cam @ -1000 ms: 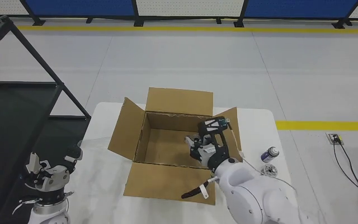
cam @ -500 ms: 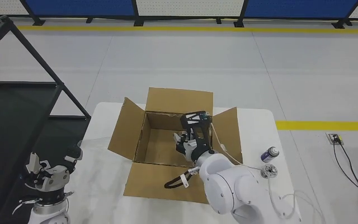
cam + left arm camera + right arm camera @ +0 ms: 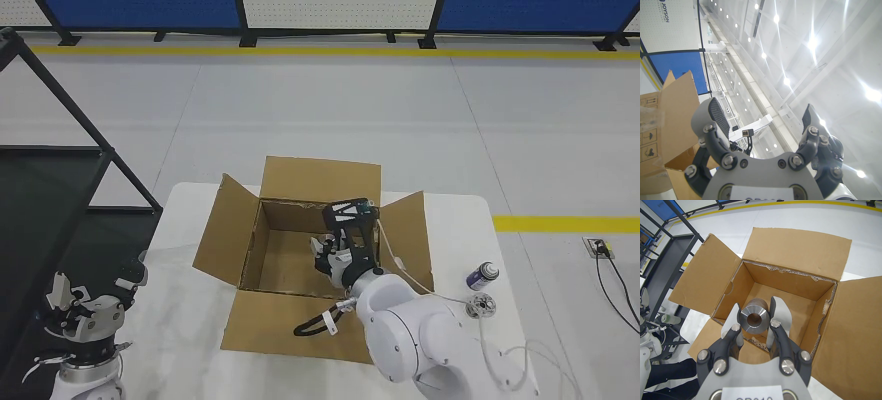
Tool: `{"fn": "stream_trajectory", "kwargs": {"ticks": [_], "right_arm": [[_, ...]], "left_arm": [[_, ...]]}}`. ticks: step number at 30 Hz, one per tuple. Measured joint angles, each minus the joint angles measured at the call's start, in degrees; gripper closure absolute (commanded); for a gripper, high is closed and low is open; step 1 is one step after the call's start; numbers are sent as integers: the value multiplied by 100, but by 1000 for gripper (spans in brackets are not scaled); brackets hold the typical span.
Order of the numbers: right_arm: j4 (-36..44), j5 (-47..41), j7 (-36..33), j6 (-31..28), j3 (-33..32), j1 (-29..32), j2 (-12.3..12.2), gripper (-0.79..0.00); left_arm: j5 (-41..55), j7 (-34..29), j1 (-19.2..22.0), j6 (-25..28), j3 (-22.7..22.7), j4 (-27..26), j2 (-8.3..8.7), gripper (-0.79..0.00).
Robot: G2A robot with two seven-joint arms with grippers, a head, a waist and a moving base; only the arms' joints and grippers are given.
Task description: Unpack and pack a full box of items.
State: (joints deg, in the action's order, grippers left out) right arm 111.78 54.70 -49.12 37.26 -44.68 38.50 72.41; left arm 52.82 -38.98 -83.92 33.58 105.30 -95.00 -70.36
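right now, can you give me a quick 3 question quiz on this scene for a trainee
1. True or false: the right gripper is shut on a metal cylinder.
2. Where is the cylinder? A: held over the opening of the cardboard box. B: lying flat on the box's bottom. C: resting on one of the box's flaps.
3. Fill in the missing word: the left gripper holds nothing and its jaws stand ____.

Key: 1 true; 2 A; 3 open.
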Motion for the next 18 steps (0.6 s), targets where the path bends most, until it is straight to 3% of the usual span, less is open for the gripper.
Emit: {"fn": "stream_trajectory", "kwargs": {"ticks": [15,16,18], "right_arm": [[0,0,0,0,0,0,0,0],[0,0,0,0,0,0,0,-219],[0,0,0,0,0,0,0,0]], "left_arm": [[0,0,0,0,0,0,0,-785],[0,0,0,0,0,0,0,-785],[0,0,0,0,0,0,0,-785]]}}
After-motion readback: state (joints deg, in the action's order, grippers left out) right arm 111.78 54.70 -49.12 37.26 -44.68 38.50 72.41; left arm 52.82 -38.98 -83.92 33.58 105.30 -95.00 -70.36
